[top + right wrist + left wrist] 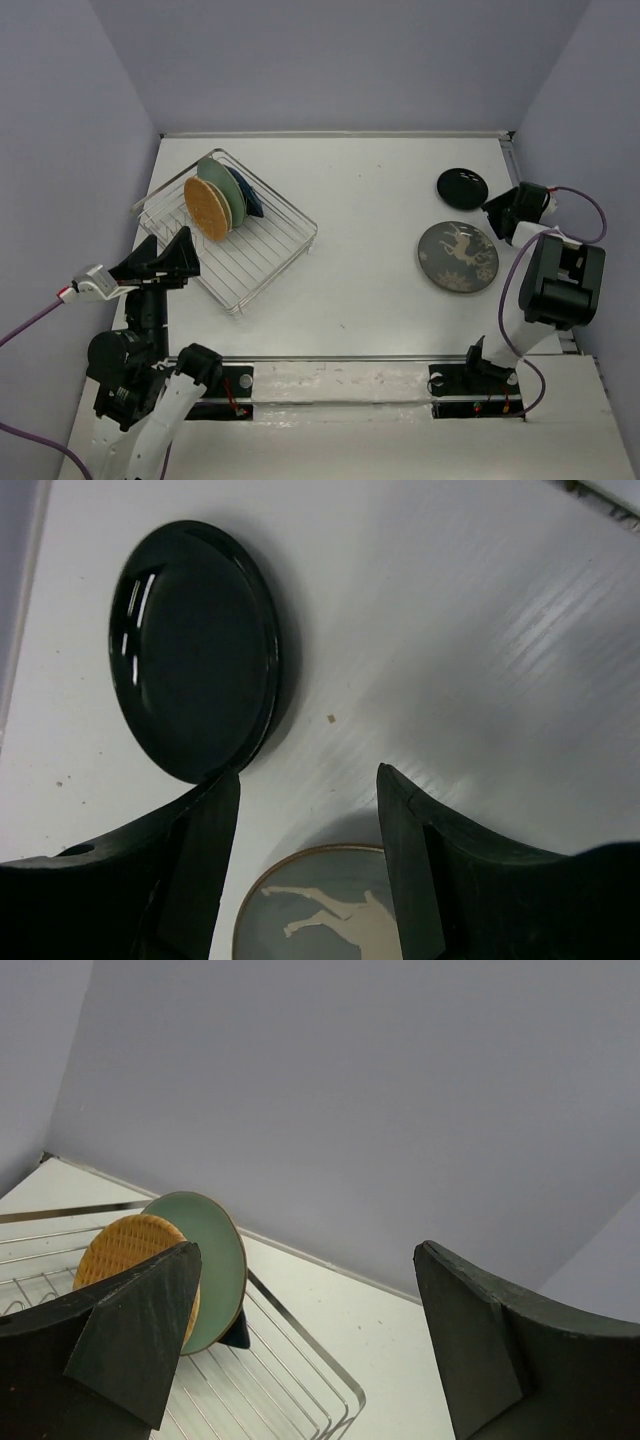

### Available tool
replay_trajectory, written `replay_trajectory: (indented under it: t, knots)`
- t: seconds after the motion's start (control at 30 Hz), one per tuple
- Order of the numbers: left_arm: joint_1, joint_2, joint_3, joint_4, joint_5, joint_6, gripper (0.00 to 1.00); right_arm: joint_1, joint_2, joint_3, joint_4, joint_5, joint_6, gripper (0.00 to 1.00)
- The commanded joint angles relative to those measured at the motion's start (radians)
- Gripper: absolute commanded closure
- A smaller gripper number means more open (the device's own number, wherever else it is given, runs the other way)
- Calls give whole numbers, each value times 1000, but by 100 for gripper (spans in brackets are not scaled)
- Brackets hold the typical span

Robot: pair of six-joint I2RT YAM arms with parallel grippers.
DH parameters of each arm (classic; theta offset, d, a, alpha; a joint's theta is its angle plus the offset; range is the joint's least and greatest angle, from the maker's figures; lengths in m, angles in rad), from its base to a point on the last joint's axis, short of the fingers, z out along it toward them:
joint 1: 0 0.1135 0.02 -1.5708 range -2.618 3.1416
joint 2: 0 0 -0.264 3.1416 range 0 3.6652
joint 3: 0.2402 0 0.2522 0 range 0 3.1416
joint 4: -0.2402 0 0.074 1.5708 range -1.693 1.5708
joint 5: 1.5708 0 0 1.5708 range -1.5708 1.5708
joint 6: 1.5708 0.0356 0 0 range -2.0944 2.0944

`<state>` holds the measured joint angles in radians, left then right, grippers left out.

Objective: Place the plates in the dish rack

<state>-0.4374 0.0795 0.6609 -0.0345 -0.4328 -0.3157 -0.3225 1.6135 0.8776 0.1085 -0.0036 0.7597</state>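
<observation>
Roughly half done, by the look. Standing on edge in the rack [262, 262], upper left of the top view: orange plate, cream plate, teal plate [230, 188] and blue plate [254, 207], faces toward lower left, edges running upper left to lower right. Left to load: black plate [195, 645] and deer plate [320, 910], flat at right. Cream plate in sight between the orange and teal ones. Wide and empty at the rack, left gripper [310, 1350]; spread and empty above those two, right gripper [308, 810].

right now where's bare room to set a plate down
Widest bare patch: mid-table, between the silver wire dish rack and the grey deer-motif plate. The rack's near-right half is free. Crowded: right side, around the small glossy black plate and right gripper.
</observation>
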Motion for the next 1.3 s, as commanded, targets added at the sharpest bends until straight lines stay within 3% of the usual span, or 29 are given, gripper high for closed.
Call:
replay_trajectory:
  t: [0.0,0.23,0.37,0.4,0.5,0.53,0.6,0.83,0.9,1.0,1.03,1.13,1.27]
  knots:
    - [-7,-18,-3,54,2,10,1,-23,104,80,74,-122,36,37]
    - [-7,-4,-3,54,8,12,1,-32,307,182,138,-225,99,39]
    - [-6,5,-1,54,8,17,1,-32,408,199,198,-268,188,45]
    - [-1,8,-1,54,8,18,1,-32,442,201,215,-283,203,57]
    - [5,17,-1,56,9,21,1,-32,483,190,310,-347,268,70]
    - [6,20,-1,56,11,21,1,-32,487,182,330,-357,280,86]
    - [8,23,-1,56,12,20,1,-32,464,144,396,-346,294,93]
    - [23,32,-4,59,28,17,1,31,145,109,396,-237,170,93]
    - [26,35,-4,61,26,18,1,86,20,124,326,-152,83,93]
    - [37,48,-4,59,17,21,1,258,-140,146,267,-20,-29,93]
    - [43,49,-4,59,11,21,1,369,-173,147,264,8,-55,93]
    - [58,49,-4,58,-20,27,1,538,-251,155,260,112,-102,93]
    - [86,45,-6,59,-40,20,1,891,-239,228,264,278,-154,93]
